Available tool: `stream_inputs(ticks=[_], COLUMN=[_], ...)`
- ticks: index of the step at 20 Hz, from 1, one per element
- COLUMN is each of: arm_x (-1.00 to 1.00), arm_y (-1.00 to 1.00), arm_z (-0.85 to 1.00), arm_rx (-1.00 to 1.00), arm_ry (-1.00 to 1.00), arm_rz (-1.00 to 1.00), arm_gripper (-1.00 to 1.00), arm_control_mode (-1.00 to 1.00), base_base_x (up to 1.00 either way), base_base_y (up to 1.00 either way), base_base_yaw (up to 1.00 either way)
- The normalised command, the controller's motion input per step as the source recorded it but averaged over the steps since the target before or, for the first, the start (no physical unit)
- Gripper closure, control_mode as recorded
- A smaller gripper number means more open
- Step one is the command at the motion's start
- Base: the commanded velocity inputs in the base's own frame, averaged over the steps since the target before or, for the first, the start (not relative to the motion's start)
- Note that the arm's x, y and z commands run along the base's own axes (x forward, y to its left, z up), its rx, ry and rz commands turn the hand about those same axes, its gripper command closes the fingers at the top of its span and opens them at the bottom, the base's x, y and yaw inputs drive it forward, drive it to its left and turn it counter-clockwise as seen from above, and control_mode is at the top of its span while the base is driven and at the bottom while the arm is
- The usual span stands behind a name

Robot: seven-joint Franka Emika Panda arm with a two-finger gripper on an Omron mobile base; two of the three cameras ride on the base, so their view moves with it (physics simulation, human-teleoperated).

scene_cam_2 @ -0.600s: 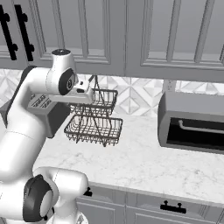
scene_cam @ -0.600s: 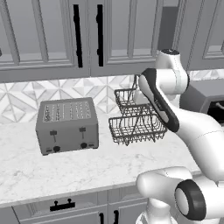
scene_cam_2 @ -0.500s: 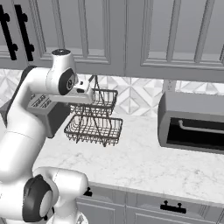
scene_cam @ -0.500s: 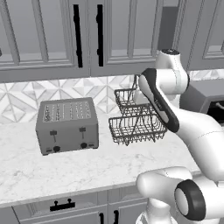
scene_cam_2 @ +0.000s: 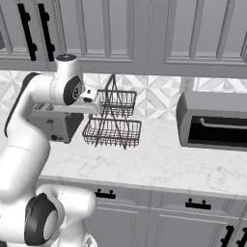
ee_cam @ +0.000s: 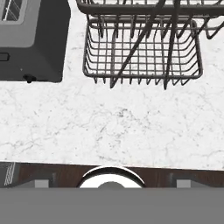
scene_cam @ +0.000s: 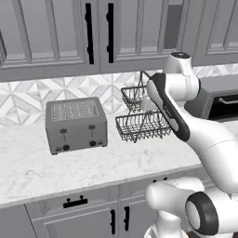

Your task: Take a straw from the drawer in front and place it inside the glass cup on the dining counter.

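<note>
My gripper (ee_cam: pixel 112 183) hangs high over the marble worktop (ee_cam: pixel 131 127) and looks straight down on it. Its two fingertips (ee_cam: pixel 41 183) stand wide apart at the bottom of the hand view, open, with nothing between them. In the right base view the hand (scene_cam_2: pixel 91 102) sits beside the wire baskets. Below the worktop edge, grey drawer fronts with black bar handles (scene_cam: pixel 75 202) (scene_cam_2: pixel 104 194) are shut. The straw is hidden. The glass cup and the dining counter are out of view.
A grey toaster (scene_cam: pixel 76 124) (ee_cam: pixel 30 39) stands left of a two-tier wire basket rack (scene_cam: pixel 142 123) (scene_cam_2: pixel 113 130) (ee_cam: pixel 142 52). A dark oven-like appliance (scene_cam_2: pixel 214 120) sits at the right. Grey wall cabinets with vertical black handles (scene_cam: pixel 88 32) hang above.
</note>
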Motion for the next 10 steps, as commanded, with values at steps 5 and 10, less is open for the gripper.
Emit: stream_inputs(ticks=[5, 10], arm_x=[0.0, 0.0], arm_y=[0.0, 0.0], arm_z=[0.0, 0.0], arm_rx=[0.0, 0.0], arm_ry=[0.0, 0.0], arm_rz=[0.0, 0.0], arm_gripper=[-1.0, -1.0], arm_control_mode=[1.0, 1.0], base_base_x=[-0.24, -0.23], base_base_y=[0.7, 0.8], base_base_yaw=[-0.41, -0.57])
